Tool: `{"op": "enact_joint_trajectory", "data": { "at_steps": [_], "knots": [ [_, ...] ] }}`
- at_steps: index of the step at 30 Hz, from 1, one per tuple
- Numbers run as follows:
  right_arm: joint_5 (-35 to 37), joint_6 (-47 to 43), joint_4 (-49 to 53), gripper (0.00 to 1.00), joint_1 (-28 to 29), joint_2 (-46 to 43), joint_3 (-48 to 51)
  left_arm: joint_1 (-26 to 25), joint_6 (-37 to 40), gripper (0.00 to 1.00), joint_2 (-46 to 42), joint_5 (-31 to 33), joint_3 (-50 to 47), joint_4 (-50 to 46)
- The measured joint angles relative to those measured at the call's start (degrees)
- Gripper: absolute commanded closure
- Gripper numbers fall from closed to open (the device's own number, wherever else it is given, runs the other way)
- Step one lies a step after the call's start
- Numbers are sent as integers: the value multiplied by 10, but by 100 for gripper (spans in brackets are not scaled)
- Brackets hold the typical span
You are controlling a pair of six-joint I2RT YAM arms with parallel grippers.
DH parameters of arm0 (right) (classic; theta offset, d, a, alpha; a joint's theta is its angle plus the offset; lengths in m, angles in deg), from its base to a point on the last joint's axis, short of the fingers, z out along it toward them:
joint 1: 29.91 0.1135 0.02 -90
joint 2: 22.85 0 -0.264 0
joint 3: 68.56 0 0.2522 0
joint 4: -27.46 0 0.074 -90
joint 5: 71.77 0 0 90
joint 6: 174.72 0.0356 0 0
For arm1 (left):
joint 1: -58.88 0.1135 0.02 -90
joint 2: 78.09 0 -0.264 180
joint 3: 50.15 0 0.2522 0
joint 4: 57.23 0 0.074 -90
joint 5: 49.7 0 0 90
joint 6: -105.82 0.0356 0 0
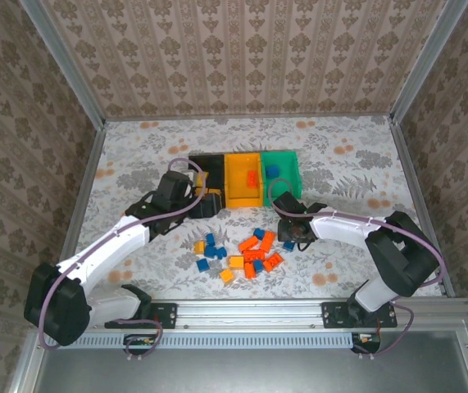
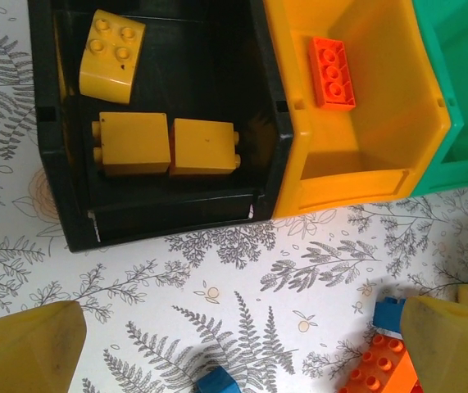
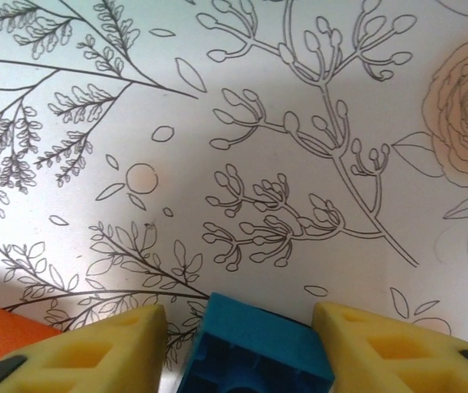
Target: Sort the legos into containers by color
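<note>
Floral tabletop (image 1: 135,155), red brick (image 2: 332,72) lengthwise in yellow bin (image 2: 381,164)

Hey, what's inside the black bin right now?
The black bin holds three yellow-orange bricks: a curved brick at the far left and two square bricks side by side in front. The bin's far edge runs out of frame, so anything there is unseen.

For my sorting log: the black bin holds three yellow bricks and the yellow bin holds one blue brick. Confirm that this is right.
Not right. The brick in the yellow bin is red-orange, not blue; the left wrist view shows it. The black bin does hold three yellow bricks.
</note>
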Motion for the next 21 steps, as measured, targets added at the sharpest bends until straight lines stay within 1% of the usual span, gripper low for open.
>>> {"op": "enact_joint_trajectory", "data": {
  "at_steps": [4,8,9,11,15,16,21],
  "knots": [
    [3,-3,5,60,0,-18,2,4,0,0,0,-2,0,2],
    [7,-14,21,66,-3,-67,-6,5,-2,0,0,-5,-5,7],
    [8,-17,23,66,-4,-76,-12,5,-3,0,0,-6,-6,8],
    [9,-26,35,63,-9,-91,-38,5,-4,0,0,-8,-8,8],
    [11,-42,43,61,-20,-92,-93,7,-5,0,-3,-9,-9,8],
    [11,-45,42,60,-22,-91,-99,8,-5,0,-6,-9,-11,8],
    [9,-49,48,61,-31,-61,-101,10,-6,0,-17,-9,-16,7]
  ]
}}
